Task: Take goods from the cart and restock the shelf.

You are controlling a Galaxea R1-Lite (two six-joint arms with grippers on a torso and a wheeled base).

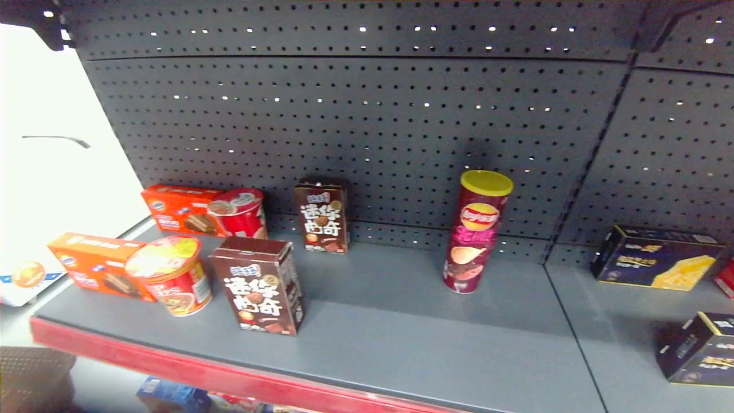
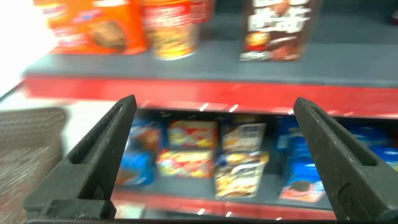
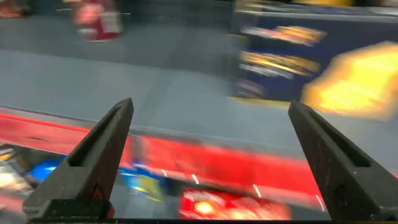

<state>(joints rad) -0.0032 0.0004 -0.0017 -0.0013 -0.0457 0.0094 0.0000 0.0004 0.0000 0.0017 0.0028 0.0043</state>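
Note:
The grey shelf board (image 1: pixel 401 321) carries two orange boxes (image 1: pixel 94 264), two red cups (image 1: pixel 172 274), two brown boxes (image 1: pixel 261 285) and an upright chips can (image 1: pixel 477 229) with a yellow lid. Dark blue boxes (image 1: pixel 656 256) lie on the board to the right. My left gripper (image 2: pixel 214 155) is open and empty in front of the red shelf edge (image 2: pixel 211 90), below the orange box (image 2: pixel 93 25), cup (image 2: pixel 171 25) and brown box (image 2: pixel 280 28). My right gripper (image 3: pixel 211 155) is open and empty, facing a dark blue box (image 3: pixel 311 62) over the red edge (image 3: pixel 217 162).
A perforated black back panel (image 1: pixel 367 126) closes the shelf behind. A lower shelf holds several packaged goods (image 2: pixel 239 171). A brown meshed basket (image 1: pixel 34 373) sits at the lower left. Bare board lies in front of and to the right of the chips can.

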